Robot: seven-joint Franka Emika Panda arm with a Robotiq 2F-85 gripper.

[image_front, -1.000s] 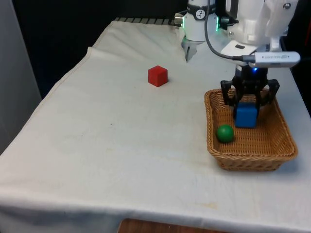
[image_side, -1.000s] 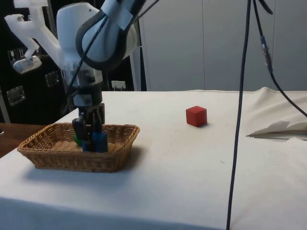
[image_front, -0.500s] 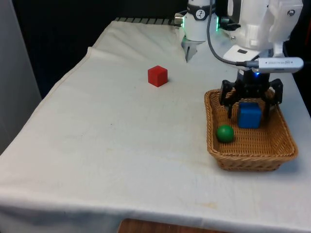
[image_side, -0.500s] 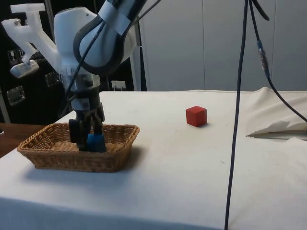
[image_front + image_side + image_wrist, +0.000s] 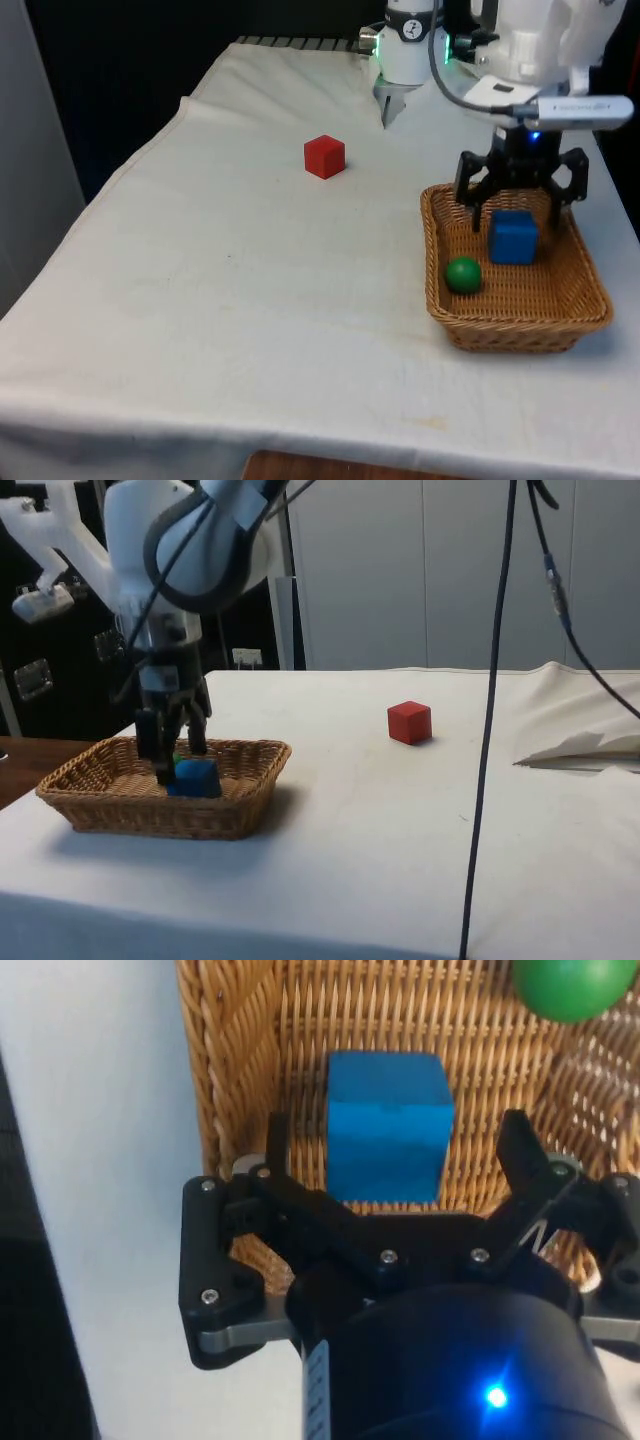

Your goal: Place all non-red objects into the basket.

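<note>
From the front, the wicker basket (image 5: 520,310) sits at the front view's right with a blue cube (image 5: 513,237) and a green ball (image 5: 463,274) inside it. The gripper (image 5: 521,196) hangs just above the cube, fingers spread and holding nothing. A red cube (image 5: 324,157) lies well apart on the cloth.

From the side, the gripper (image 5: 172,755) dips into the basket (image 5: 120,815) over the blue cube (image 5: 195,778); the red cube (image 5: 409,722) stands far off.

At the wrist, the blue cube (image 5: 385,1125) rests free between the parted fingers (image 5: 277,1145), with the green ball (image 5: 571,985) near it on the basket's weave (image 5: 230,1050).
</note>
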